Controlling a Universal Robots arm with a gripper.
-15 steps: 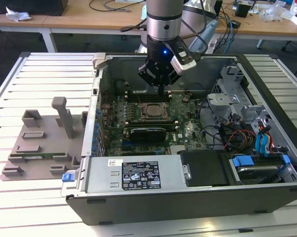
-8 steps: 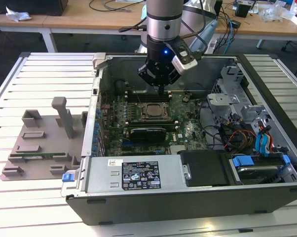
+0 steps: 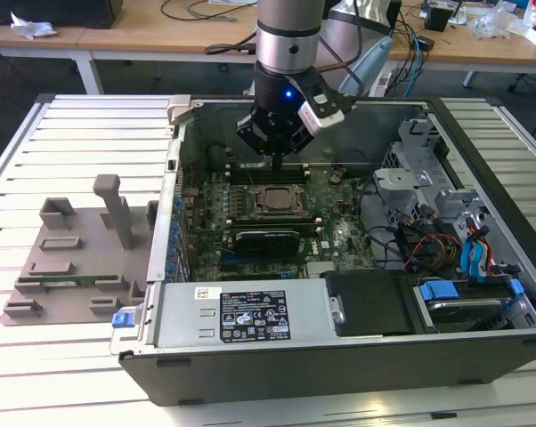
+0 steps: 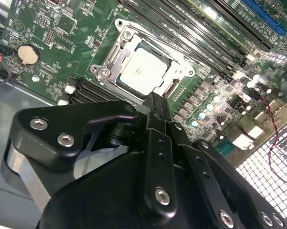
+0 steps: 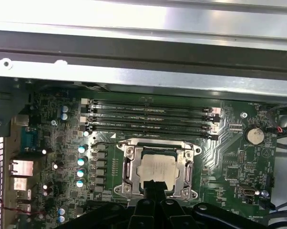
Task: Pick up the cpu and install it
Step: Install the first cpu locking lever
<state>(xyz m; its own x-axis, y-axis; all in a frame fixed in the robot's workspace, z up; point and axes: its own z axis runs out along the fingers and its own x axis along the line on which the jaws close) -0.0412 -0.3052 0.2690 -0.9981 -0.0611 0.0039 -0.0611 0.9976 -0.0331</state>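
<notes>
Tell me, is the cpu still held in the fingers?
No: in the second wrist view the cpu lies in the motherboard socket, apart from the fingers.

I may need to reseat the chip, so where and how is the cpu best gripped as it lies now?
The cpu lies flat in the socket frame, metal top up, with the gripper just above its edge. I'd come straight down from above and pinch two opposite edges of the raised metal top, probably the pair away from the frame's thicker bars; the frame blocks any sideways approach.

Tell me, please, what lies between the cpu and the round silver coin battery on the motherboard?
In the first wrist view, the metal socket frame edges the cpu; beyond it, green board with small chips runs to the coin battery. Nothing tall stands there.
</notes>
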